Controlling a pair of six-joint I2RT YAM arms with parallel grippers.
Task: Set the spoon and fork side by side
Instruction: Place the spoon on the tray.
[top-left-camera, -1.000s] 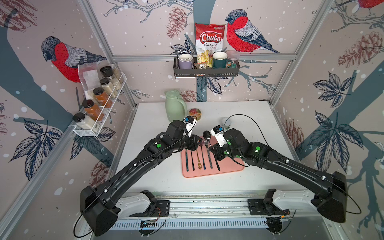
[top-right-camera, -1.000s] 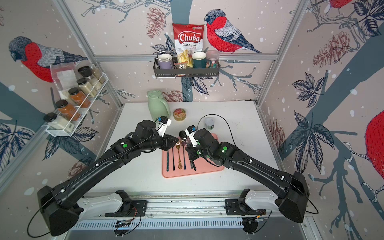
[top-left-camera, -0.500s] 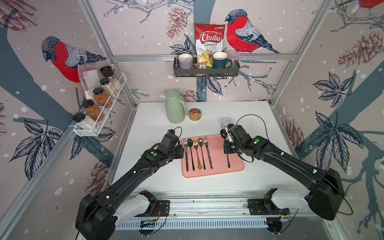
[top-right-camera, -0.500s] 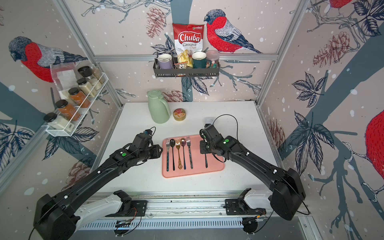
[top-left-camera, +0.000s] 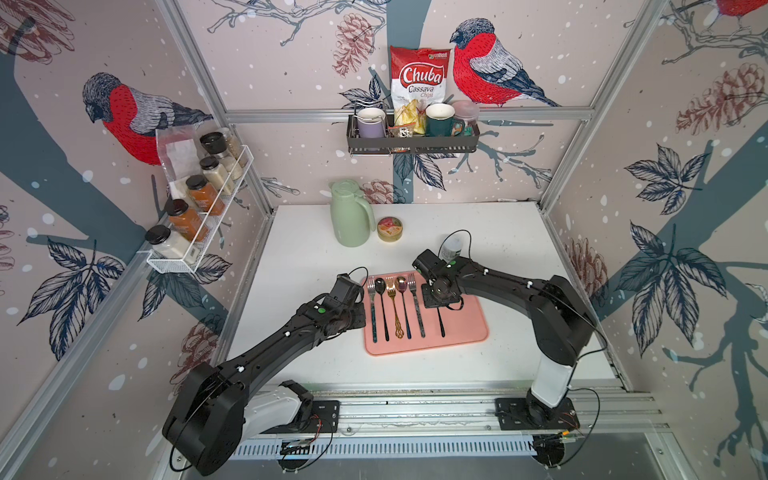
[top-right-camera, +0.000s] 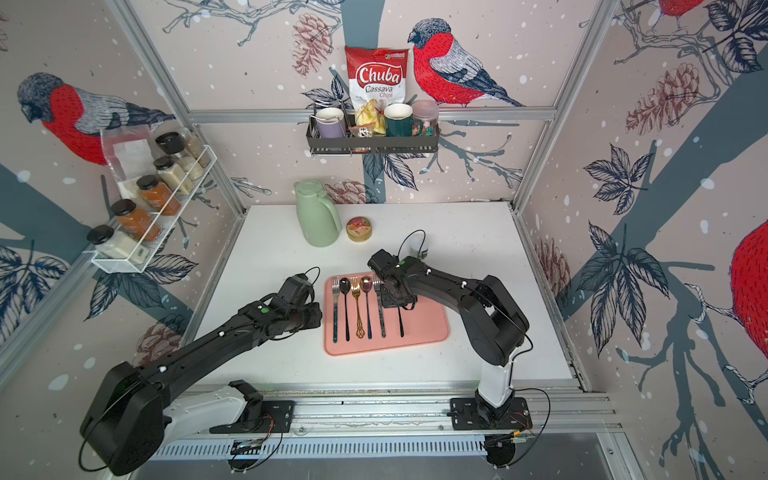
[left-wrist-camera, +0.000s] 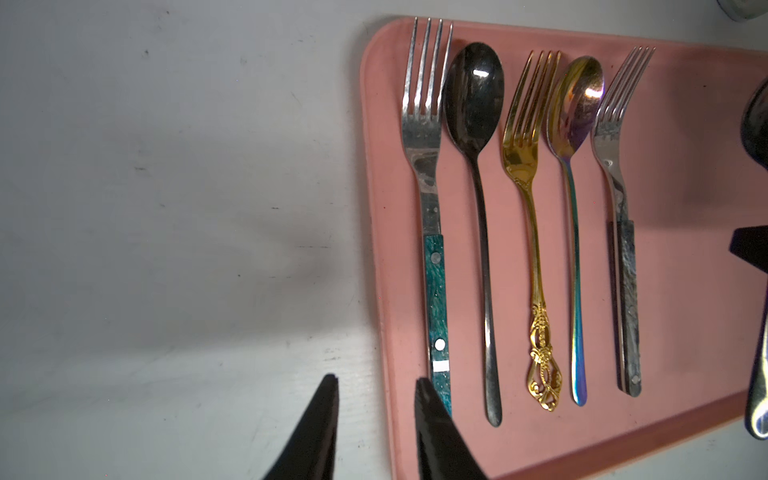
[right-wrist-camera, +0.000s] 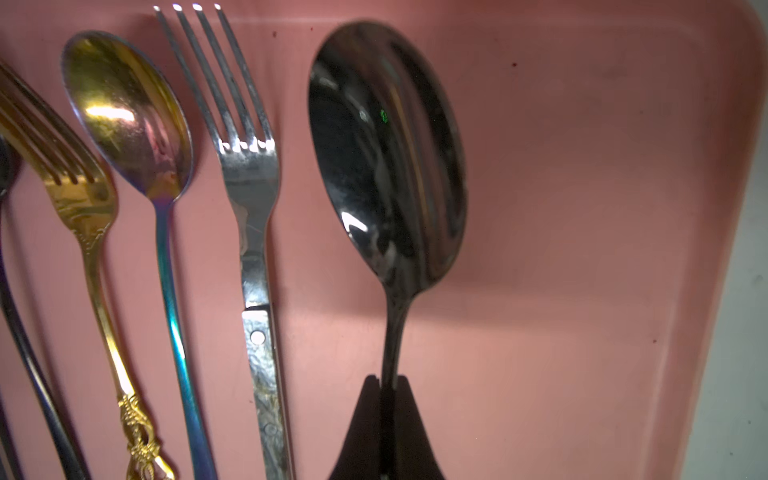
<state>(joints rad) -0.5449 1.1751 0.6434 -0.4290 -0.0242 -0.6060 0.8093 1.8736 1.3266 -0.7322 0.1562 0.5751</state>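
Bird-and-pinecone wallpaper closes in a white bench (top-left-camera: 311, 257) on three sides. Near the middle of the bench lies a pink tray (top-left-camera: 465, 328) with cutlery in a row, handles toward the near edge. From left to right the row runs: a teal-handled fork (left-wrist-camera: 428, 166), a black spoon (left-wrist-camera: 473, 95), a gold fork (left-wrist-camera: 523, 158), a rainbow spoon (left-wrist-camera: 575, 104) and a grey-handled fork (left-wrist-camera: 615, 158).

Just right of the grey-handled fork, apart from it and roughly parallel, is a dark spoon (right-wrist-camera: 386, 153) with its bowl pointing far. The right claw (right-wrist-camera: 388, 384) is pressed together on this spoon's thin neck, just below the bowl. In a top view the rest of its handle (top-left-camera: 440, 322) runs out toward the near side from under the right wrist. Whether the spoon rests on the tray or hangs just above it cannot be told.

The left claw (left-wrist-camera: 374, 388) is at the tray's left near corner. Its fingers (left-wrist-camera: 324, 419) are spread with a clear gap and nothing between them. One finger is over the bare bench, and the other overlaps the end of the teal handle in the left wrist view.

At the far side of the bench stand a green jug (top-left-camera: 349, 216) and, just right of it, a round tin (top-left-camera: 390, 229). A small bottle (top-left-camera: 451, 247) shows behind the right arm.
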